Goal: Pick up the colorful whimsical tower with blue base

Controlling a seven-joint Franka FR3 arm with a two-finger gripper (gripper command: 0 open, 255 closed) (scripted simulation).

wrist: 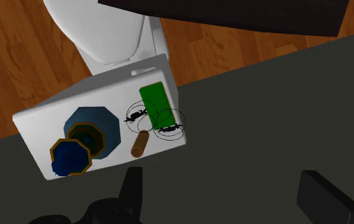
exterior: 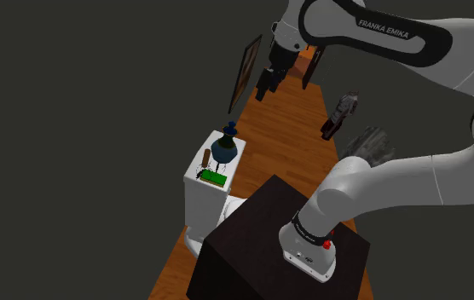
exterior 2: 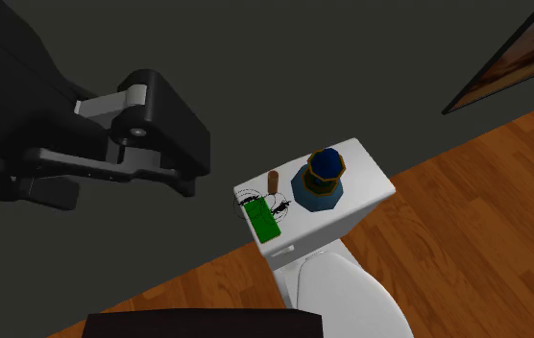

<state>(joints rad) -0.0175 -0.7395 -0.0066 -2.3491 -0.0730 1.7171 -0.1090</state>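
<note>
**End effector spread wide, high above the toilet tank**

The end effector (wrist: 226, 194) hangs well above the toilet tank (wrist: 45, 124), its two black fingers (wrist: 132, 184) standing far apart with nothing between them. The colourful tower (wrist: 83, 143), dark blue with gold-brown trim on a wide blue base, stands upright on the tank lid towards one end. A short brown cylinder (wrist: 141, 144) stands near the lid's wall-side edge, just beside the tower. A green block (wrist: 155, 102) lies flat at the opposite end, reaching the bowl-side edge, with black wiry shapes (wrist: 169, 128) at its wall-side end. The white toilet bowl (wrist: 99, 32) sits on a wooden floor (wrist: 16, 57).
</note>
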